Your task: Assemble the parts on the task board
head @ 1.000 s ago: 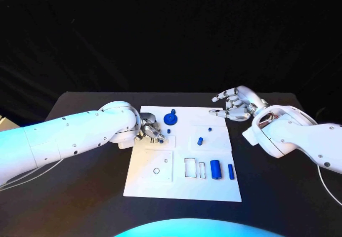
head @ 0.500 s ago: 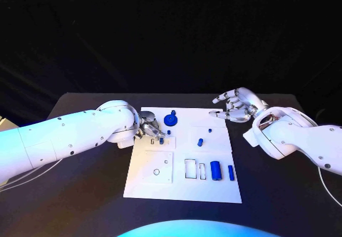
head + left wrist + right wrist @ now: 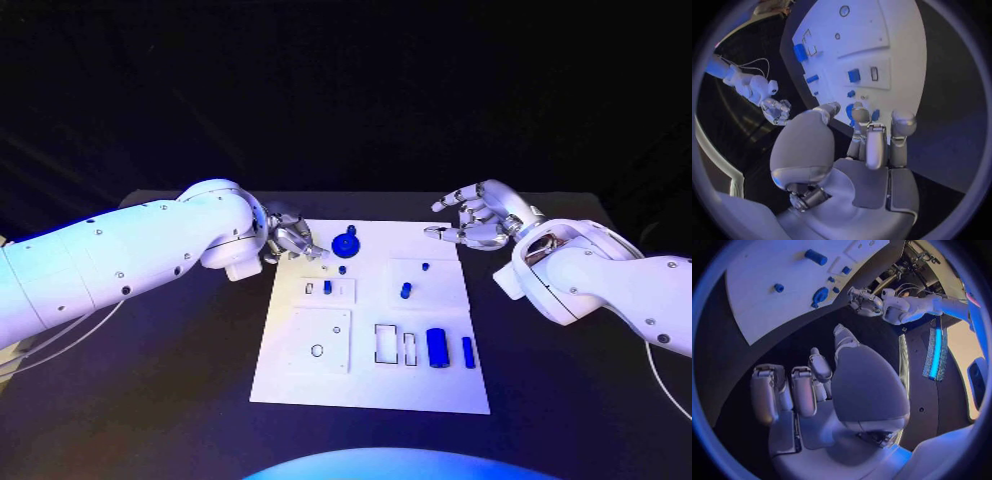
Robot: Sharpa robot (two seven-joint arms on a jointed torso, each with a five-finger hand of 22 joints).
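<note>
The white task board [image 3: 325, 375] lies in the middle of the black worktop [image 3: 173, 400], a little below the centre of the frame. The left hand [image 3: 289, 240] hovers at the board's upper left corner with its fingers apart and nothing in them. Just right of it a round blue part [image 3: 345, 241] sits near the board's top edge. The right hand [image 3: 476, 215] hangs off the board's upper right corner, above the dark worktop, its fingers loosely curled and spread, holding nothing. A small blue peg [image 3: 327, 287] stands in a slot on the left half of the board, another short blue piece [image 3: 405, 289] lies right of the middle, and a wide blue block [image 3: 436, 345] and a slim blue bar [image 3: 467, 349] lie side by side at the lower right
</note>
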